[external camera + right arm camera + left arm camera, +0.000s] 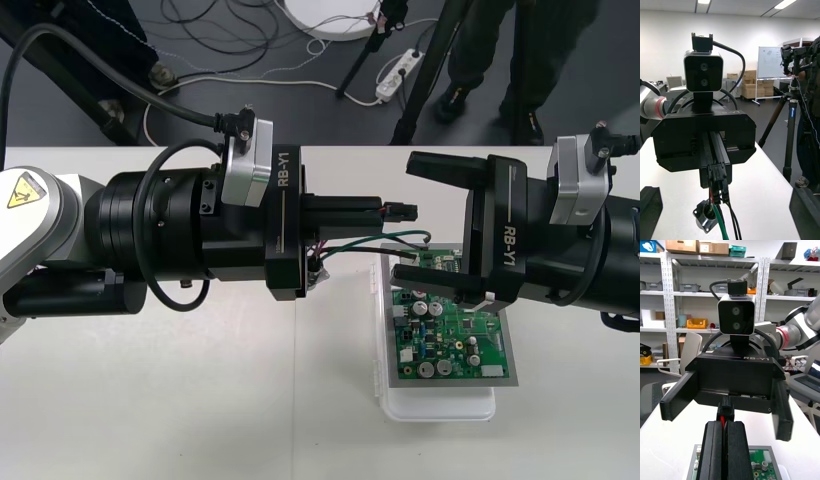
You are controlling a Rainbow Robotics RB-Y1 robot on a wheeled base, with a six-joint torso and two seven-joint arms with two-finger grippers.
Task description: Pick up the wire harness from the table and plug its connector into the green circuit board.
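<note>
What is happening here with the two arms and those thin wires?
The left gripper is shut on the wire harness. It holds the black plug between its fingers, above the table and near the far end of the green circuit board. The wires trail down from the plug, and the round metal socket is below the gripper. The right gripper is open and faces it, with one finger on each side of the plug. The plug is not yet in the board, which sits on its white base.

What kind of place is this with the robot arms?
Probably a robot lab or workshop. The left claw grips a wire harness near a green circuit board on a plain table, and cables and a power strip lie on the dark floor.
</note>
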